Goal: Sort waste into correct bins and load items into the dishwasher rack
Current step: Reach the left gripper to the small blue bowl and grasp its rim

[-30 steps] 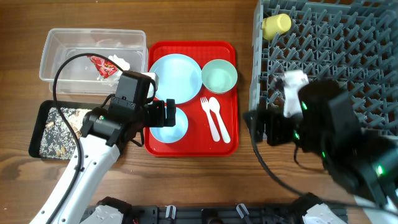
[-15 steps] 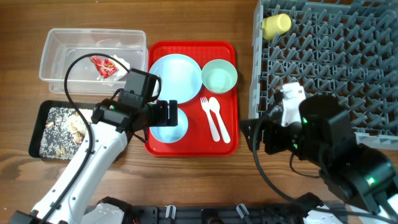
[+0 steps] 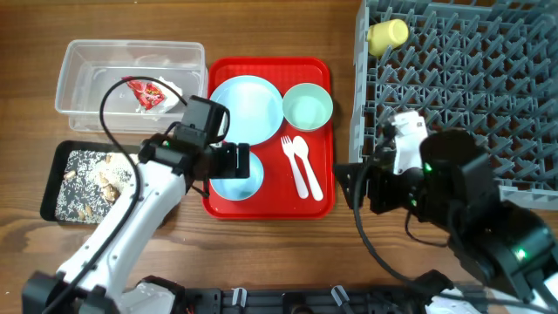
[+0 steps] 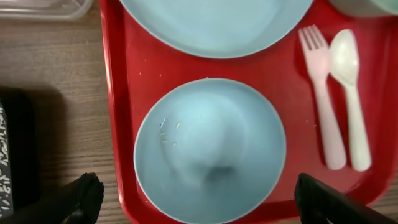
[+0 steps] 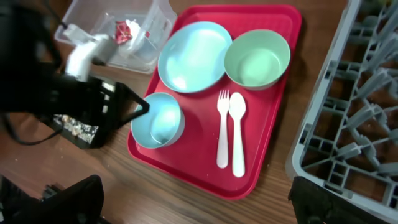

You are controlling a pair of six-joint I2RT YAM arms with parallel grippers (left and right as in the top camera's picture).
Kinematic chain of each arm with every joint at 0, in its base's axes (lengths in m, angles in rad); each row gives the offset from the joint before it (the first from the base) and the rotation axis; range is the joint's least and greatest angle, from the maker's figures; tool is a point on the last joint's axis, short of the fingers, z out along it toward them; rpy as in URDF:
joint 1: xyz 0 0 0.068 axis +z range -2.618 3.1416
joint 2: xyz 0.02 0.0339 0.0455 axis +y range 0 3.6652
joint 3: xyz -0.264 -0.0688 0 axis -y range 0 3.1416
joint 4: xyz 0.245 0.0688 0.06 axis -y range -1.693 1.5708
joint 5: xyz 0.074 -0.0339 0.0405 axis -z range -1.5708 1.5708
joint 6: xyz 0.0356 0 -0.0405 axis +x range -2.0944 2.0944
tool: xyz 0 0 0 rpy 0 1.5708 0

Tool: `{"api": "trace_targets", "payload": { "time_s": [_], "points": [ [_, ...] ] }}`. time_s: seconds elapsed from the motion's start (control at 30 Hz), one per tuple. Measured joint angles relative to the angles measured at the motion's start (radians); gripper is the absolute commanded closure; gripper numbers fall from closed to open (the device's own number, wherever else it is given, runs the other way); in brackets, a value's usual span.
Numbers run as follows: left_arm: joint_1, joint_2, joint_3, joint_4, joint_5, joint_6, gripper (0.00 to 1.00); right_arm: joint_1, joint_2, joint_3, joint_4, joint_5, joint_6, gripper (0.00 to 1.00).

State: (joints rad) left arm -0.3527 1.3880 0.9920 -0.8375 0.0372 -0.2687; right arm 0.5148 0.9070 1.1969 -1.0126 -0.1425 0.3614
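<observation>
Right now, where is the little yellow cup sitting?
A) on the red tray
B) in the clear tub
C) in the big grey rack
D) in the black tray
C: the yellow cup lies among the pegs in one corner of the grey rack, top left in the overhead view, well apart from the red tray.

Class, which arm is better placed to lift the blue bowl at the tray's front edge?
Left. The left claw, open, hangs right over the bowl; the right claw sits off the tray, beside the rack.
</observation>
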Motion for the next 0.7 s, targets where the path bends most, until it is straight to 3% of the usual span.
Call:
{"api": "trace_targets", "payload": {
  "time_s": [0.3, 0.7],
  "points": [
    [0.000, 0.072, -0.002, 0.011, -0.044, 0.000, 0.05, 0.000, -0.137, 0.000, 0.001, 0.000, -0.053, 0.01],
    [0.000, 0.194, -0.003, 0.071, -0.078, 0.000, 0.08, 0.000, -0.152, 0.000, 0.001, 0.000, -0.079, 0.01]
  ]
}}
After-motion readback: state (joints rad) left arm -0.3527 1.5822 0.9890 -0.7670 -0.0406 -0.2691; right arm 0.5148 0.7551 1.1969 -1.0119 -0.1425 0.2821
